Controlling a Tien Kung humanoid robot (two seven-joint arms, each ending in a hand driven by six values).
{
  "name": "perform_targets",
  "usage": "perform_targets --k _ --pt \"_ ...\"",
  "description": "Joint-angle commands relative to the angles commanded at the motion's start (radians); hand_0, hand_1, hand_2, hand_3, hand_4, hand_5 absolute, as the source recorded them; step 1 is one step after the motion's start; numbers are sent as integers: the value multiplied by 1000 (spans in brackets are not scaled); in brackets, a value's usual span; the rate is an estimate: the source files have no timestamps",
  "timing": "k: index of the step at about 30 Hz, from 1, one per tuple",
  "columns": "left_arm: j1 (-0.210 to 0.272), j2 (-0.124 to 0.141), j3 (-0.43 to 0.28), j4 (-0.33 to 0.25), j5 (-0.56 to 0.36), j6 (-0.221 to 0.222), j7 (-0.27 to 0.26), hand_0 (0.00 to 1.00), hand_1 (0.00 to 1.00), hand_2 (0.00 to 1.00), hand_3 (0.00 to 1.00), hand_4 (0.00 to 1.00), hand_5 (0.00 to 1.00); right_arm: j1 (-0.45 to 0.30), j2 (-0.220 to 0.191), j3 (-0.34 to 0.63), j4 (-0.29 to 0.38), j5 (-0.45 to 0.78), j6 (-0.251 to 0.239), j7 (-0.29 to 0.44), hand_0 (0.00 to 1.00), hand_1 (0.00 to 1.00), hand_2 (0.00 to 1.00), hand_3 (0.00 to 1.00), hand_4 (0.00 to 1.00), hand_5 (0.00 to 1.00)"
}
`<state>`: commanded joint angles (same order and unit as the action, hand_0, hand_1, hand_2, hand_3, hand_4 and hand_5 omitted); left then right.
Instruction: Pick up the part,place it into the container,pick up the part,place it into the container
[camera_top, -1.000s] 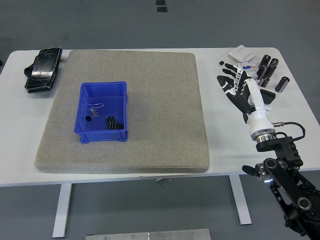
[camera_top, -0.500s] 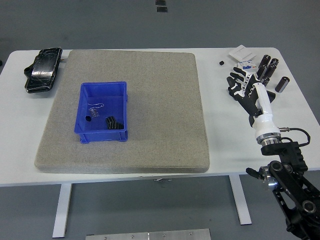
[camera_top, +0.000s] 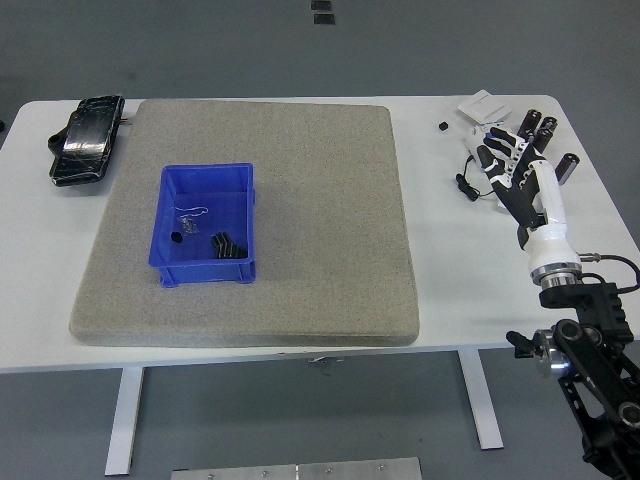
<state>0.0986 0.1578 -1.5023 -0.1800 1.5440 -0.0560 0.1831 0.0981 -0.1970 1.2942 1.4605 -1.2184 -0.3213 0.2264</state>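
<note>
Right robot hand (camera_top: 505, 160) — fingers spread, holding nothing, over the black cylindrical parts (camera_top: 545, 128) at the worktop's (camera_top: 450, 260) far right. Blue bin (camera_top: 207, 225) — on the grey mat (camera_top: 300, 200), left of centre, holding a few small parts.

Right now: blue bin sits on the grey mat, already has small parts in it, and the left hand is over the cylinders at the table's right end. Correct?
Not quite: it is the right hand, fingers spread, over the cylinders, as the head view shows. No left hand is in view. The rest holds: the blue bin sits on the grey mat and has small parts in it.
</note>
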Motion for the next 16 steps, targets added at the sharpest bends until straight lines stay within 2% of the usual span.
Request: perform_targets --k 6,16 --pt "-1 1 2 0 -1 0 -1 663 618 576 581 683 500 0 -1 3 9 -4 2 -1 785 718 766 776 894 581" --pt "13 -16 3 0 -26 4 -1 664 619 575 580 681 492 4 -6 14 18 -12 3 -7 786 714 761 773 893 577"
